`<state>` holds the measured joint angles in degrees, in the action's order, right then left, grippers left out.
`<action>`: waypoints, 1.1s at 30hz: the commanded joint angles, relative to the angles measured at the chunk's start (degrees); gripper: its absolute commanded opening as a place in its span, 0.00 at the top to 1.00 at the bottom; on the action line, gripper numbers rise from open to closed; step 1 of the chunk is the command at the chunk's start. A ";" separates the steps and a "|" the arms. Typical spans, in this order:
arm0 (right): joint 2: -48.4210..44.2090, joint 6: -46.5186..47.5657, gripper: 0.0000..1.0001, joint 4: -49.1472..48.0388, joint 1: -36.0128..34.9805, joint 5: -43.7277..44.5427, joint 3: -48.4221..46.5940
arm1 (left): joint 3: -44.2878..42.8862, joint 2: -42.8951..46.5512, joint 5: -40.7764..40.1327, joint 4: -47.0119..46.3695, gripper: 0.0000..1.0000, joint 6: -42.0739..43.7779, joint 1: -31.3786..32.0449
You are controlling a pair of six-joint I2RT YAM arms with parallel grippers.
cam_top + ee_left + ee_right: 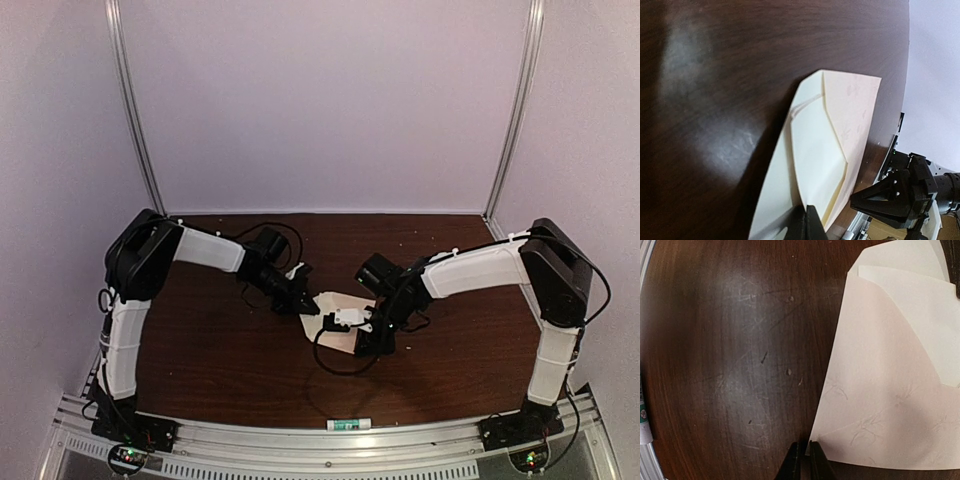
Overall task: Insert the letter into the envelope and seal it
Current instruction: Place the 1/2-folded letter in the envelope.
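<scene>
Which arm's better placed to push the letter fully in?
Probably left: the left gripper sits at the open end of the envelope, by the protruding letter; the right gripper is at its closed edge.

White links (125,340), black joints (145,255), black left hand (806,222), black right hand (806,460), looping cables (335,370).

The hand (805,461) pinches the envelope's (875,390) lower-left corner; dark scratched table (730,365) alongside.

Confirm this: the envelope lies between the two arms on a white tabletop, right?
Not quite: the envelope lies between the left arm and the right arm, but the tabletop is dark brown wood, not white, as the top external view shows.
</scene>
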<state>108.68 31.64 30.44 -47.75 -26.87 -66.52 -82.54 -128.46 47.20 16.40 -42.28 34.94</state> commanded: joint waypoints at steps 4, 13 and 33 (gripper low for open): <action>2.93 0.63 0.91 6.40 1.07 2.55 0.93 | -3.15 -1.88 1.71 -0.97 1.00 0.97 0.48; -5.08 -7.70 0.75 4.42 13.12 -1.32 0.24 | 2.75 5.65 -4.92 -3.84 1.00 -3.05 1.16; 8.35 -14.47 0.61 5.43 13.85 -14.24 -8.59 | 22.50 12.58 -9.77 -30.55 1.00 -21.72 4.08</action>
<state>114.83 18.63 35.90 -32.42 -39.00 -74.76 -59.70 -114.78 37.65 -9.80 -63.20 38.74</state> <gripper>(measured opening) 0.392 0.006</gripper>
